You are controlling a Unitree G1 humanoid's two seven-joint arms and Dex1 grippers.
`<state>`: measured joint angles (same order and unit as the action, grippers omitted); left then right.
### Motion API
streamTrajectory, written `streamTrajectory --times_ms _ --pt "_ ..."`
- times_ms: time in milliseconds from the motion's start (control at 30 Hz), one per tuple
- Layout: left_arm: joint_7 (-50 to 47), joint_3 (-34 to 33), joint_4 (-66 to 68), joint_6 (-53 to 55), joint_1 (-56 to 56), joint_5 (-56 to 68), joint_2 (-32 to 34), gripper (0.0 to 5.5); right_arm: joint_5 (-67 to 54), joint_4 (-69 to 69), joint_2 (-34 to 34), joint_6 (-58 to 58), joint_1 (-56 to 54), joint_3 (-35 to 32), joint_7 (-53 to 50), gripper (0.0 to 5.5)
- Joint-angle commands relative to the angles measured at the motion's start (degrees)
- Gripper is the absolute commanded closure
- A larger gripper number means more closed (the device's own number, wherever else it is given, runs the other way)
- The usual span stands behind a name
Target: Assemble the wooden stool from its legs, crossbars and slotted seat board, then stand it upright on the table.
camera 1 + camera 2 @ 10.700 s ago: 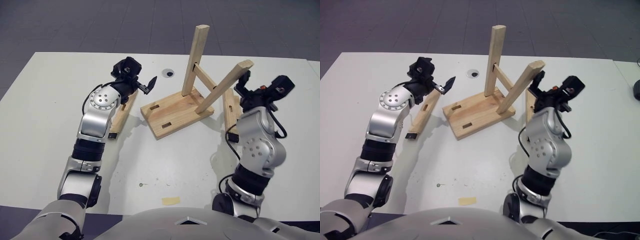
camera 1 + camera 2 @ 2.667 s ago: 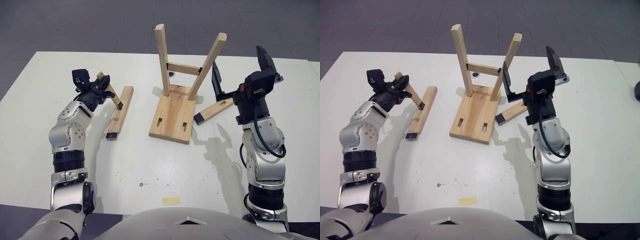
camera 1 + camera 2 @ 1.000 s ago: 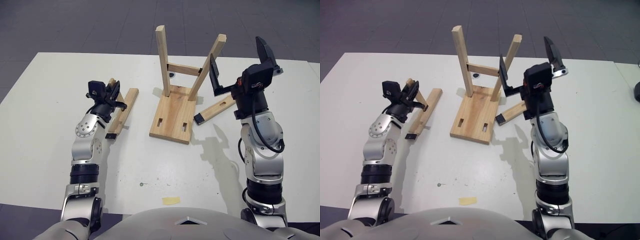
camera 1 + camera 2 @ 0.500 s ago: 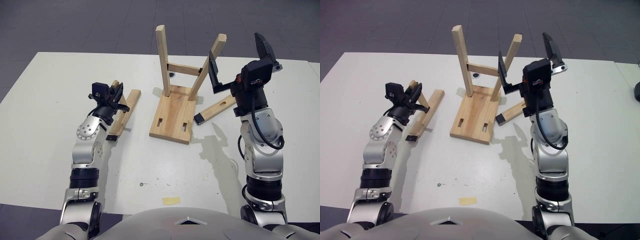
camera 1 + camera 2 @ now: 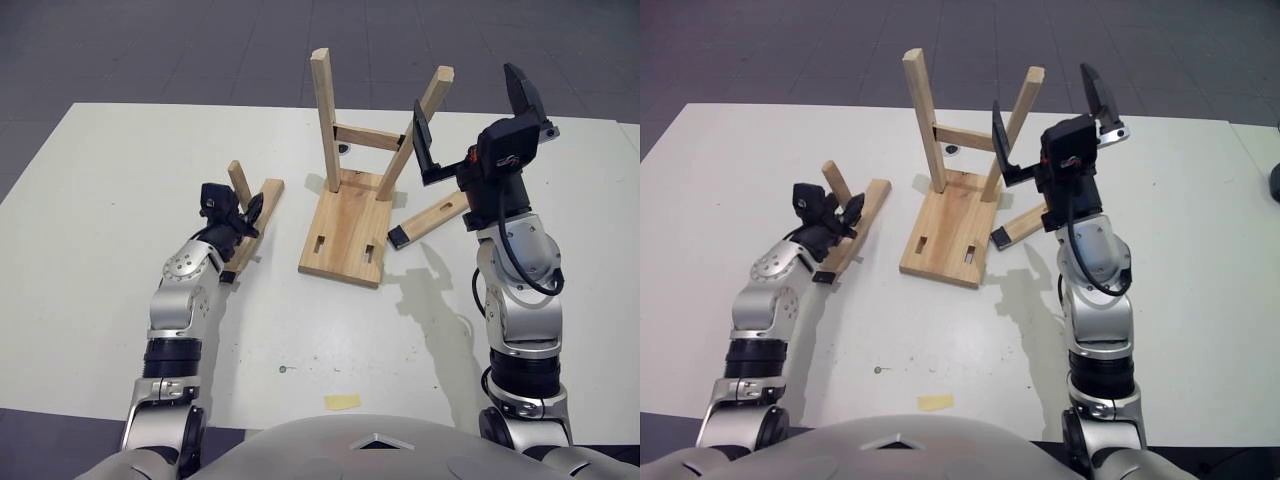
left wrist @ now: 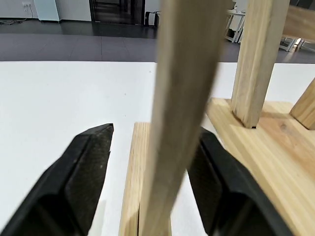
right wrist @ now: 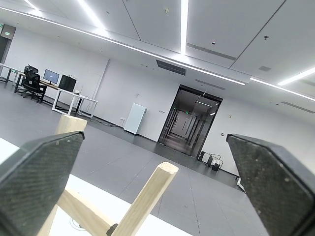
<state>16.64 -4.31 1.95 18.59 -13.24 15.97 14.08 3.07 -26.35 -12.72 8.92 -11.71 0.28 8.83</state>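
Pale wooden seat board point(image 5: 345, 235) lies on our white table point(image 5: 100, 200), two legs point(image 5: 324, 120) standing upright in it. Our left gripper point(image 5: 243, 213) sits low with its fingers apart, straddling a stick point(image 5: 237, 180) on the loose leg point(image 5: 262, 205) beside the board. Our right gripper point(image 5: 465, 88) hangs raised, spread wide.

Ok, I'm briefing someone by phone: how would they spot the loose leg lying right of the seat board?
Mid-table lies the seat board with two legs standing up from it. Right of it, near the raised right hand, one loose leg lies flat. Unlike the left leg, it has no crossbar stub and no hand around it.
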Motion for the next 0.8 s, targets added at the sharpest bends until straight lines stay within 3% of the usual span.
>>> streamTrajectory --times_ms 33,300,467,800 --pt "-0.54 -1.83 -2.38 1.94 -4.15 1.05 0.53 2.43 0.23 0.52 0.23 -0.44 -0.76 0.16 -0.12 0.1" --pt "-2.02 -5.36 -11.56 9.97 -17.63 5.94 2.22 1.06 0.31 0.83 0.55 -0.98 -1.14 0.66 -0.13 0.1" --pt "-1.73 -6.72 -8.33 10.72 -25.98 7.28 3.11 0.2 0.15 1.05 0.65 -1.07 -1.92 0.51 -0.05 0.1" --pt "3.8 -0.7 13.82 2.98 -17.4 0.84 0.94 0.12 0.09 -0.09 2.63 -0.07 -0.18 2.58 -0.39 0.1"
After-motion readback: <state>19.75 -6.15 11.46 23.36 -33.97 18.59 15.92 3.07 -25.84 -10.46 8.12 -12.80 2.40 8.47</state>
